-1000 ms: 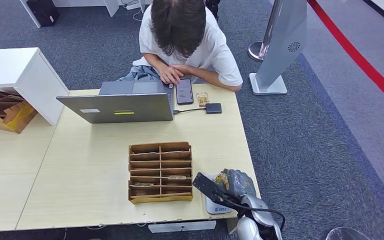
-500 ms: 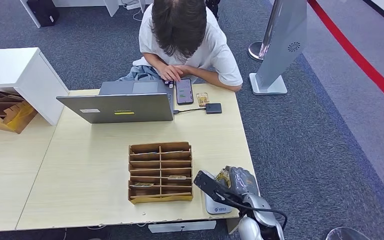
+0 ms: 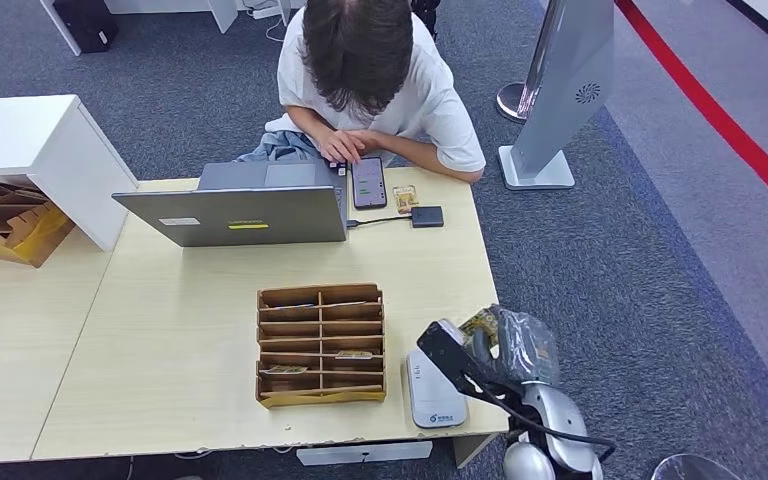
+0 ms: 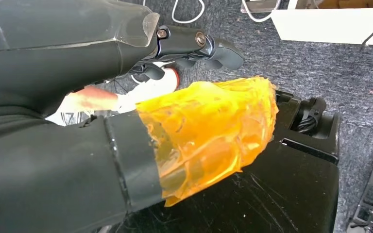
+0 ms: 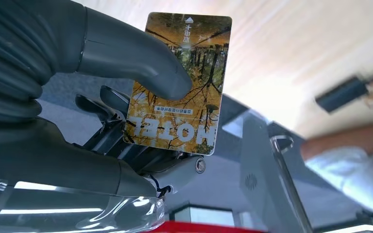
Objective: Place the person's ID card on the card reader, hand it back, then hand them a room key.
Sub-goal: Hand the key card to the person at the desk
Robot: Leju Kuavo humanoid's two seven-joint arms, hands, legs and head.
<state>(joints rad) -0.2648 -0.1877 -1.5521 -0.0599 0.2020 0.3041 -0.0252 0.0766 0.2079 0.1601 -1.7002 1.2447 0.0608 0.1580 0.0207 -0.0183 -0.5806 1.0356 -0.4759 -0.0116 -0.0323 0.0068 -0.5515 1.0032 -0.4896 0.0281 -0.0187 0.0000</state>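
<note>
A yellow-brown card [image 5: 178, 82] printed with autumn trees and the word HOTEL is pinched by the right hand [image 3: 505, 342]: in the right wrist view the thick grey thumb [image 5: 141, 60] is pressed flat on the card's printed face, with the darker fingers [image 5: 102, 104] behind it. In the head view the card [image 3: 480, 322] is seen as a small yellowish patch at the far tip of the hand, held in the air over the right edge of the table [image 3: 160, 340]. The white card reader [image 3: 433, 388] lies flat on the table near its front right corner, just beside the wooden slotted card holder [image 3: 320, 343], and is now apart from the hand and card. Whether the held card is the ID card or a room key cannot be told with certainty.

The left hand [image 4: 199, 141] is seen in the left wrist view, wrapped in an orange translucent cover, with its fingers curled in and nothing held.

Compared with one second ago, the right hand has been lifted up and shifted to the right, away from the reader; earlier it was low over the reader and hid more of it, whereas most of the reader's top is now exposed. The card has been carried along in the same pinch. The person [image 3: 370, 70] across the table, the laptop [image 3: 240, 205] and the phone [image 3: 368, 182] are unchanged.
</note>
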